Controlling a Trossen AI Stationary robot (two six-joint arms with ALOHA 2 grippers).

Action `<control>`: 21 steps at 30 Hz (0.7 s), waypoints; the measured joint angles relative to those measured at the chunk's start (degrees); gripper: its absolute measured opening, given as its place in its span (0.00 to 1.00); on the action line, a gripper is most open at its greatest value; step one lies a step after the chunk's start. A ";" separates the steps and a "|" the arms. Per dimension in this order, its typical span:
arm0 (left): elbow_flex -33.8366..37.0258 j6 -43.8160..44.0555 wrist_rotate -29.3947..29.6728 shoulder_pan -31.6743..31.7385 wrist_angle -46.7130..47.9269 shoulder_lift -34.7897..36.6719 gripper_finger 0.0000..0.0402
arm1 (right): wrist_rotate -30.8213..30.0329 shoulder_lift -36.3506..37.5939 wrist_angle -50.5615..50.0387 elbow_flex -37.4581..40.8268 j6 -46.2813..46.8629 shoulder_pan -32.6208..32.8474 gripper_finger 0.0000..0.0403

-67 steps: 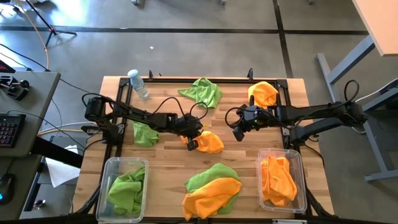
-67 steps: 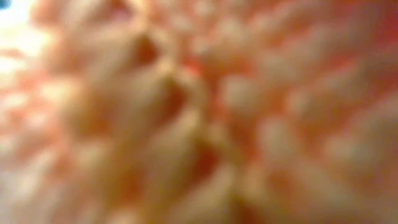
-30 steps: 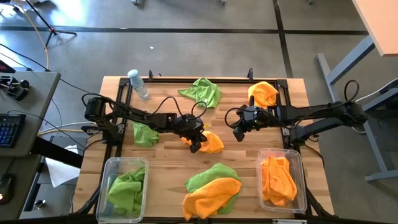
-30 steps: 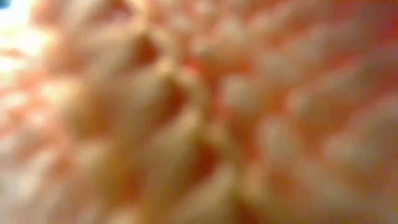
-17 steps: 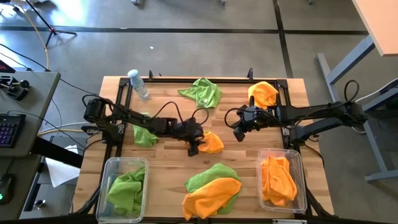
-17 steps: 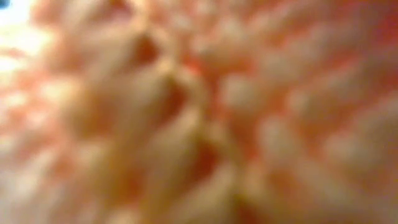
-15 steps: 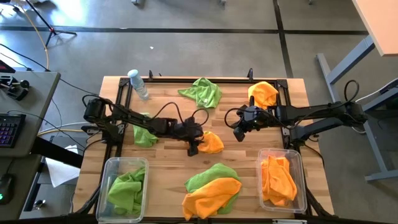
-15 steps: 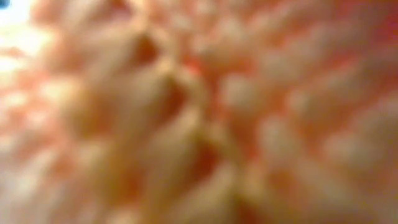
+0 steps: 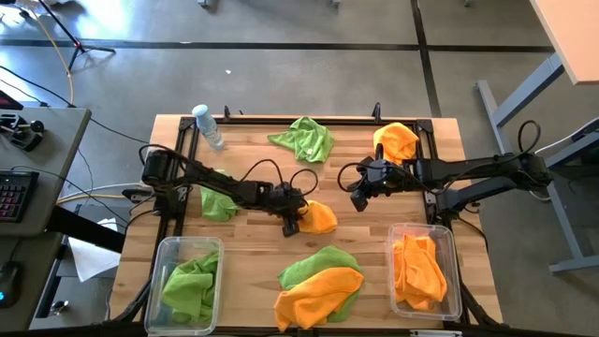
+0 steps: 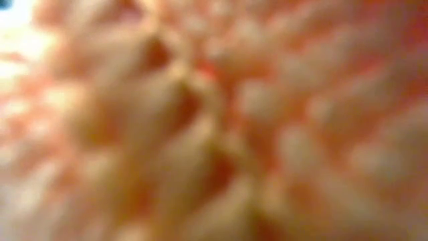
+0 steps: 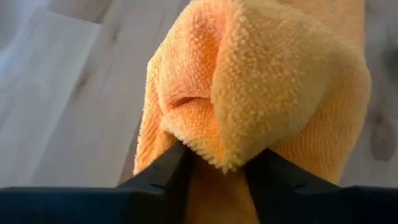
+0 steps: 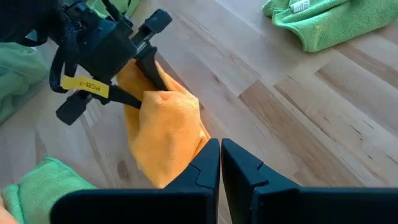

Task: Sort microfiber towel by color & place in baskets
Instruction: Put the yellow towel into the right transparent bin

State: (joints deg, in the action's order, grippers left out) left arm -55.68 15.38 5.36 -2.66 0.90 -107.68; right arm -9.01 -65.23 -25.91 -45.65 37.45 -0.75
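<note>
An orange-yellow microfiber towel (image 9: 320,217) lies bunched at the table's middle, with my left gripper (image 9: 290,223) closing on its left side. My right gripper (image 9: 359,200) hovers shut just to the right of it, touching nothing. More towels lie loose: green (image 9: 304,139) and orange (image 9: 398,140) at the far edge, green (image 9: 217,202) under my left arm, and a green-and-orange pile (image 9: 318,283) near the front. The left basket (image 9: 168,251) holds green towels and the right basket (image 9: 455,271) holds orange ones. Blurred orange cloth (image 10: 214,120) fills the low view. My left gripper is closing on a thick fold at the orange towel's left edge (image 11: 219,157) between its two fingers (image 11: 163,173). It comes low from the table's left, slanting down. The fold bulges out past the fingertips, and the towel's remaining part (image 12: 165,134) lies on the table.
A clear water bottle (image 9: 208,125) stands at the far left corner. A black frame (image 9: 429,131) runs along the table's far and side edges. Bare wood shows between the bunched towel and the front pile.
My left arm has stretched farther out from its base, and its gripper has settled a little toward the near edge, at the orange towel's left side. The towel now looks narrower and more bunched than a second ago. My right arm has kept still.
</note>
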 joint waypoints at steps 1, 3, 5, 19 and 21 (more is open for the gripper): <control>0.00 0.61 -0.10 -0.08 0.28 0.58 0.25 | 0.00 0.02 0.02 0.00 0.00 0.00 0.03; 0.00 1.67 -0.26 -0.08 0.35 2.15 0.12 | 0.00 0.00 0.00 0.00 0.00 0.00 0.03; 0.00 2.47 -0.32 0.02 0.27 4.30 0.03 | 0.00 0.00 0.00 0.00 -0.17 0.00 0.03; -0.02 0.41 5.81 1.16 -1.28 29.07 0.00 | 0.63 0.00 9.57 0.00 -2.91 0.29 0.05; -0.04 0.41 6.13 1.18 -1.21 31.10 0.00 | 0.62 0.00 15.27 0.00 -6.19 0.78 0.08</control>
State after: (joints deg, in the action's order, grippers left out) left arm -55.72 15.79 11.49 -1.48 -0.31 -76.58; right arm -8.39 -65.23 -10.64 -45.65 31.26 0.02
